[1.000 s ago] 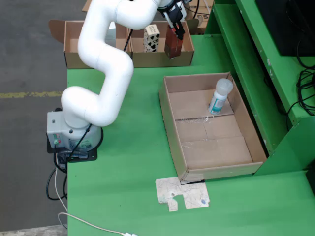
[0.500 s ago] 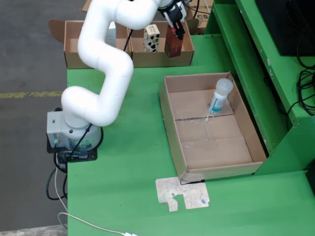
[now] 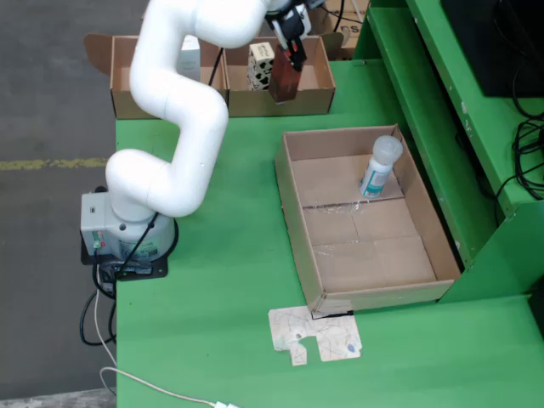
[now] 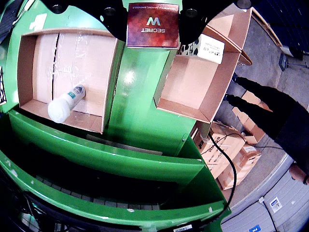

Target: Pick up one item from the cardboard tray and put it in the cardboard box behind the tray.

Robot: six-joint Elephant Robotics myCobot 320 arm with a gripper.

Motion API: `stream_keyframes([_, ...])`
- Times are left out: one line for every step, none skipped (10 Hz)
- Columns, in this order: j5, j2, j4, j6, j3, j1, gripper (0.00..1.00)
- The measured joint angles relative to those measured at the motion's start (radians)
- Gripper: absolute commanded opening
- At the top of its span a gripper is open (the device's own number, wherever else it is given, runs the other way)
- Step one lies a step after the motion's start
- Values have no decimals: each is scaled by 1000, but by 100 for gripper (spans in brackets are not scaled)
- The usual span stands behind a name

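My gripper (image 3: 286,53) is shut on a dark red-brown box (image 3: 285,82), held in the air over the front wall of a cardboard box (image 3: 316,95) behind the tray. The wrist view shows the same red-brown box (image 4: 153,25) printed "SECRET W", clamped between the jaws, above that cardboard box (image 4: 186,87). A black-and-white patterned carton (image 3: 263,63) stands inside the box. The cardboard tray (image 3: 297,221) holds a white bottle (image 3: 378,167) with a teal label at its far right; the white bottle (image 4: 66,103) lies in the tray (image 4: 108,82) in the wrist view.
A second cardboard box (image 3: 127,100) stands left of the first, with a white item (image 3: 189,58) in it. A flat cardboard scrap (image 3: 314,336) lies in front of the tray. A green raised shelf (image 3: 442,127) borders the table's right side. The arm base (image 3: 123,229) sits at the left edge.
The gripper with the red-brown box has shifted left and slightly toward the front of the rear cardboard box. The bottle and tray have not moved.
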Motion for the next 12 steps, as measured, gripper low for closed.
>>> stream_keyframes([9,21,-32,28,0,15,0])
stream_keyframes([20,31,-74,43,2,24,0])
stream_keyframes([20,34,-91,54,0,28,0])
stream_keyframes([31,47,-115,71,0,38,0])
stream_keyframes([35,49,-138,80,2,45,0])
stream_keyframes([35,71,-169,101,2,58,0])
stream_keyframes([37,83,-196,109,2,67,0])
stream_keyframes([45,95,-245,135,2,83,0])
stream_keyframes([54,107,-282,147,2,94,0])
stream_keyframes([55,107,-298,150,2,95,0])
stream_keyframes([87,129,-336,196,2,124,0])
stream_keyframes([98,133,-377,219,2,138,0])
